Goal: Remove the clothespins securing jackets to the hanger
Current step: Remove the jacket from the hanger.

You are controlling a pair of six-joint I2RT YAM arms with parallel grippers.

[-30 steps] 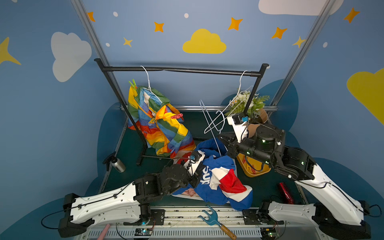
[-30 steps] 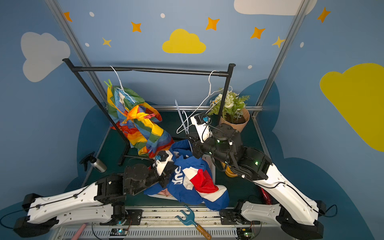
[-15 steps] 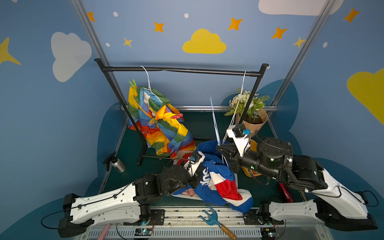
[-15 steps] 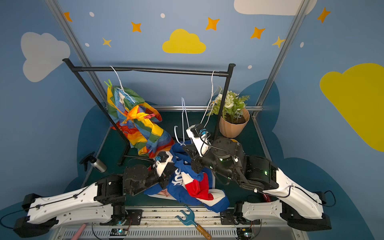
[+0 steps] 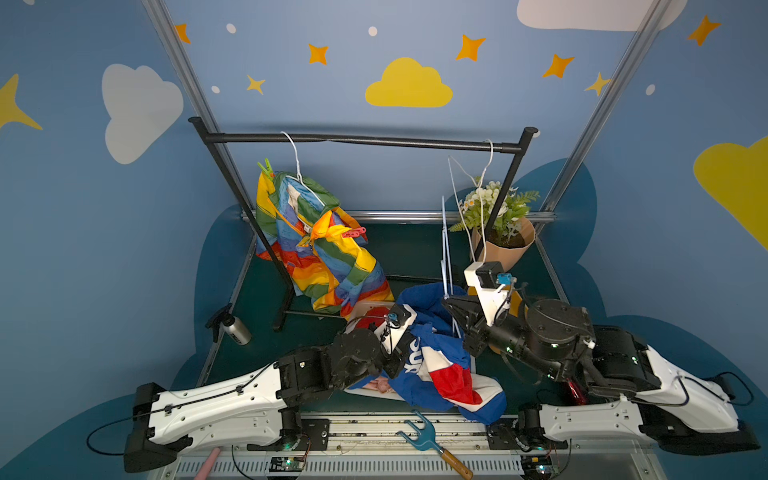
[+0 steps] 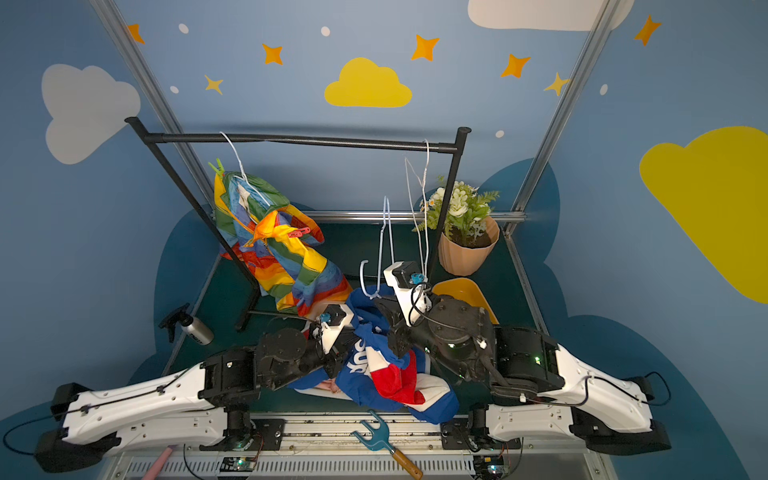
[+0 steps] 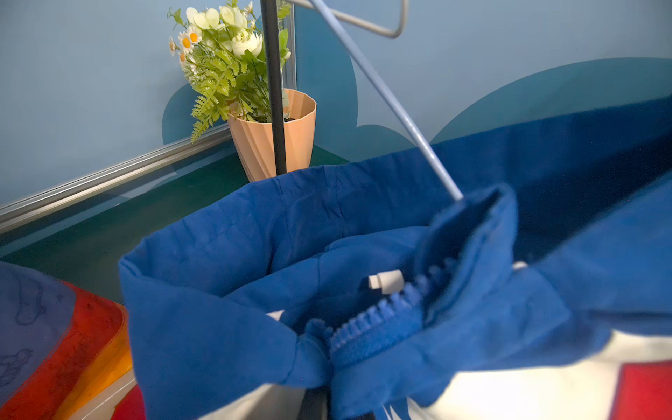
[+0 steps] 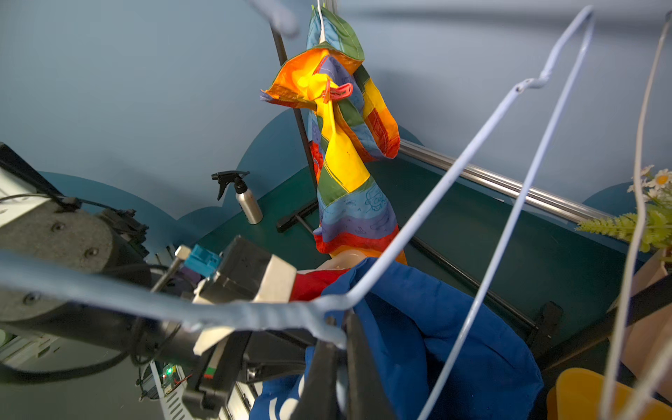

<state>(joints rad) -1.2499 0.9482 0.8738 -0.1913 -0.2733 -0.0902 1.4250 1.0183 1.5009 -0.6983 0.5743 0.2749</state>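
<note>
Peach ribbed pot [image 5: 515, 249] holds white flowers and ferns [image 5: 490, 203] (upright). Left gripper [image 7: 316, 400] clamps the blue-white-red jacket [image 5: 432, 361]; right gripper [image 8: 336, 342] clamps the pale-blue wire hanger [image 8: 276, 314].

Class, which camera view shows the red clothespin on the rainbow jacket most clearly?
The right wrist view: the red clothespin is large and side-on, clipped on the rainbow jacket. Both top views show it small, from above. The left wrist view does not show it.
</note>
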